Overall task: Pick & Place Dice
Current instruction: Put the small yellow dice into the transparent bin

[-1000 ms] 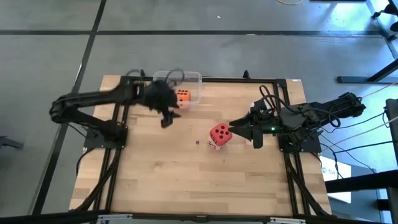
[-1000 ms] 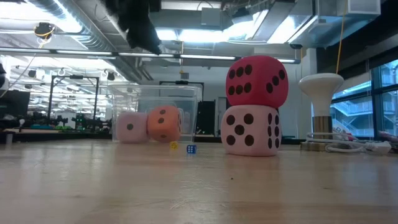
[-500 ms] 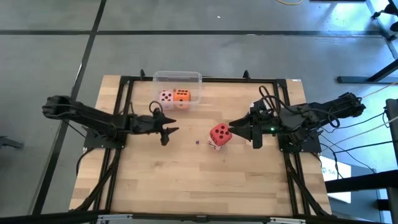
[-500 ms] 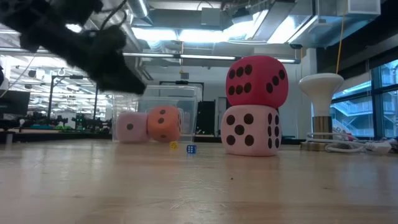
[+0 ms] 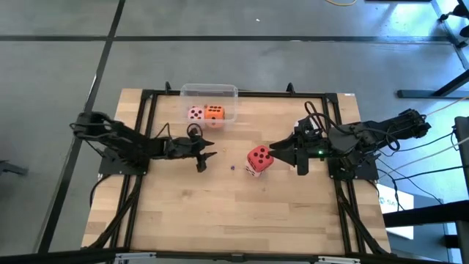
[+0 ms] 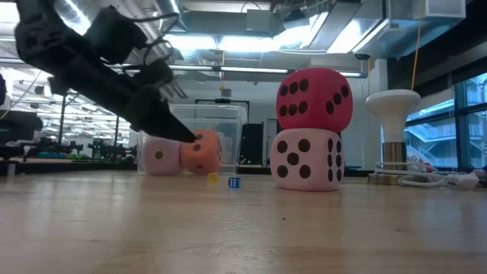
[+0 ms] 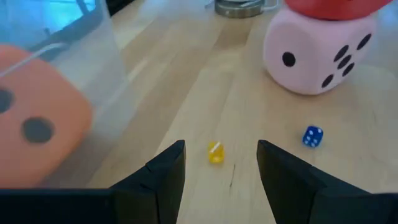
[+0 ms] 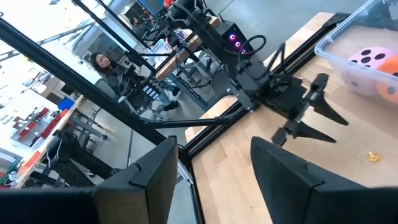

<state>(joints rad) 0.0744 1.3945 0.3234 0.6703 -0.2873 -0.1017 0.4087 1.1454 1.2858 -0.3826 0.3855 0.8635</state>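
Red die (image 5: 258, 156) stacked mid-table; left hand (image 5: 207, 155), right hand (image 5: 276, 149) empty, parted.

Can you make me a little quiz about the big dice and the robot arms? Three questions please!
1. Which die sits on top of the pale pink die?
2. True or false: the clear tub holds a pink die and an orange die.
3. The left gripper has its fingers apart with nothing between them. Which tiny thing lies on the table just ahead of it: A) a yellow speck, B) a green ball, C) a spoon?

Key
1. The red die.
2. True.
3. A, the yellow speck, with a tiny blue die off to one side.
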